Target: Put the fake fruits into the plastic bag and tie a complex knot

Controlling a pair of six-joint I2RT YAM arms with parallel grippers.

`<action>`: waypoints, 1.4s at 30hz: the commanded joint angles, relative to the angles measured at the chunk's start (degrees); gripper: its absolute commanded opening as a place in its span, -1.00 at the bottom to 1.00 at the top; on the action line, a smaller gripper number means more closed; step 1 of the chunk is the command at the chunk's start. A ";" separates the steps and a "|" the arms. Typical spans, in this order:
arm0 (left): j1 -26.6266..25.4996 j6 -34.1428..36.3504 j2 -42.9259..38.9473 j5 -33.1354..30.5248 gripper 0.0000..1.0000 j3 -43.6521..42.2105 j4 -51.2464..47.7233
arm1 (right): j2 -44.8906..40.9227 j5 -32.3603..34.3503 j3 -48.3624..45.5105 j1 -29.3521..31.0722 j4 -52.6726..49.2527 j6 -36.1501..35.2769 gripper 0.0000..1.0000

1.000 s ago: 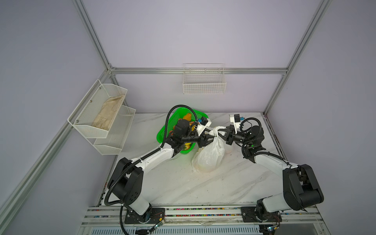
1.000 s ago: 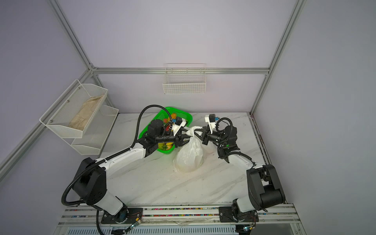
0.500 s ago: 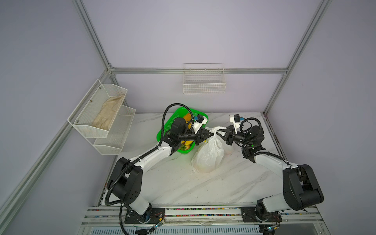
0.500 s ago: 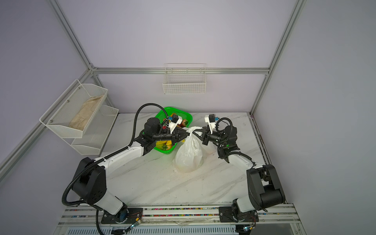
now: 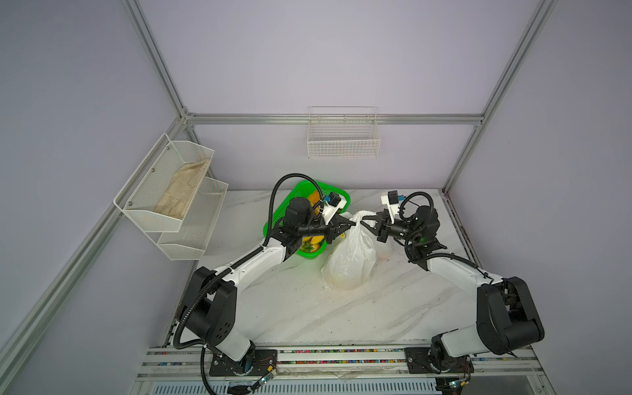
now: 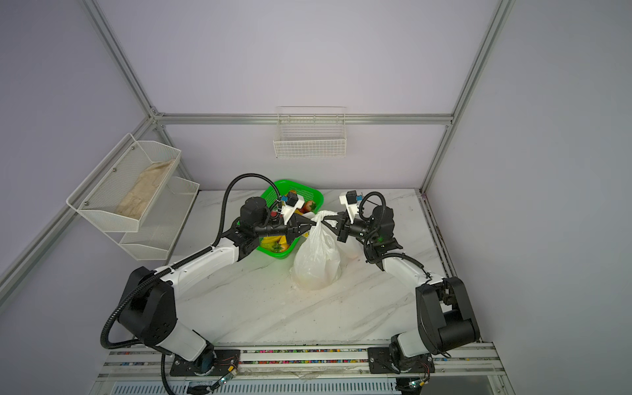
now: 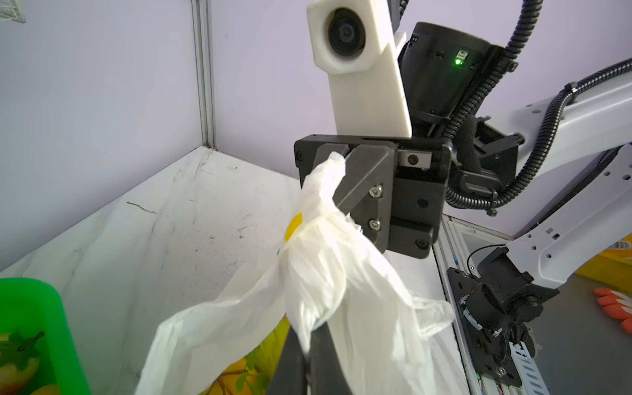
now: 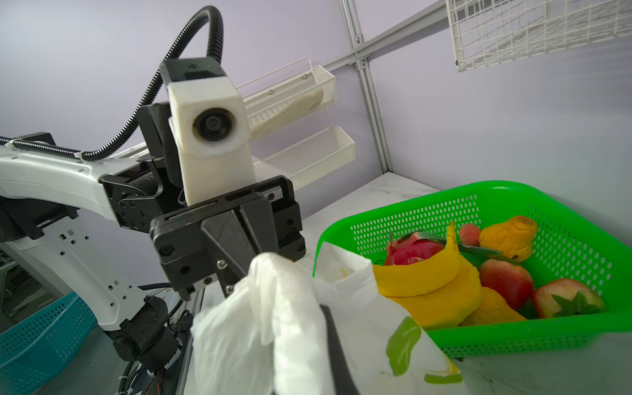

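As the plastic bag (image 5: 350,263) sits bulging on the marble table (image 5: 290,307) about midway between the two arms, its gathered neck rises to the knot (image 5: 359,219), and the tying turns on how that twist lies. The white handle ends leave it sideways, one toward each arm, so the knot's long axis runs along the line joining the grippers. The left gripper (image 5: 351,224) has its fingers (image 7: 328,366) pinched tight on a twisted strand from its own side. The right gripper (image 5: 366,224) meets it almost tip to tip, likewise clamped on white plastic, as the left wrist view shows. Neither arm is the nearer: each holds its end right at the twist, with the bag's body below both. The step in hand looks like cinching. The pull should go straight outward along that axis, or the thin film may slip or tear. Just beyond the left gripper stands the green basket (image 5: 297,195), with fake fruits (image 8: 506,278) in it: bananas, apples, a dragon fruit. What the bag holds does not show clearly. Farther back, a wire basket (image 5: 343,147) hangs on the wall.
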 commanded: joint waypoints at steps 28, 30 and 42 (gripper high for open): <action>2.27 9.04 -5.34 -1.80 -1.00 0.43 -6.51 | -10.59 12.29 -2.34 -1.71 -14.73 -5.59 -0.12; 2.27 8.91 -5.11 -1.64 -1.00 0.52 -6.65 | -12.59 13.45 -3.17 -2.46 -15.72 -5.77 -0.10; 2.27 8.05 -4.37 -0.84 -1.00 0.89 -5.95 | -17.38 19.50 -2.17 -3.00 -24.03 -9.06 -0.16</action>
